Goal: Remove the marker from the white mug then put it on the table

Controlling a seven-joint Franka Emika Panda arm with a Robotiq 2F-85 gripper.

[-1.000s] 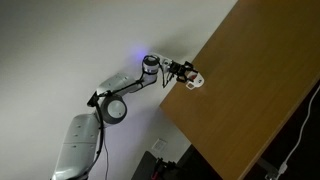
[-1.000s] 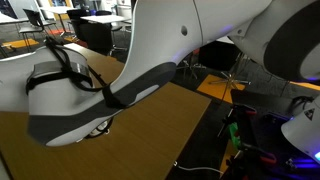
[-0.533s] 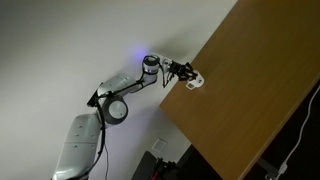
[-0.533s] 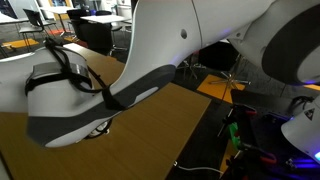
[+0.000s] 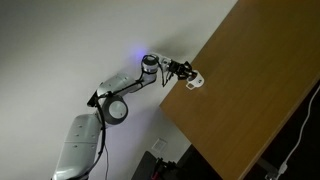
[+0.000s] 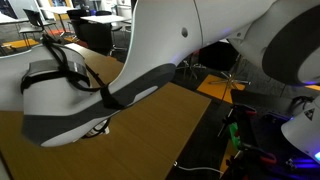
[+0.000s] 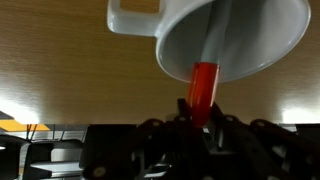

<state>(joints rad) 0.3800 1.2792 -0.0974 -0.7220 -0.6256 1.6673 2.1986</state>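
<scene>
In the wrist view a red-orange marker (image 7: 203, 85) sticks out of the white mug (image 7: 240, 40), which fills the top of the picture with its handle (image 7: 135, 15) to the left. My gripper (image 7: 198, 122) is shut on the marker's near end, its dark fingers (image 7: 184, 118) pressed on both sides of it. Brown wood of the table (image 7: 70, 70) lies behind. In an exterior view the gripper (image 5: 186, 72) hangs over the mug (image 5: 196, 82) at the table's (image 5: 260, 90) edge; the marker is too small to make out there.
In an exterior view the arm's white body (image 6: 150, 70) fills most of the picture, with table wood (image 6: 150, 140) below it and office desks and cables behind. A white cable (image 5: 298, 140) hangs by the table's far side.
The arm has barely moved over the last second. In the exterior view with the close arm, the white link has barely shifted.
</scene>
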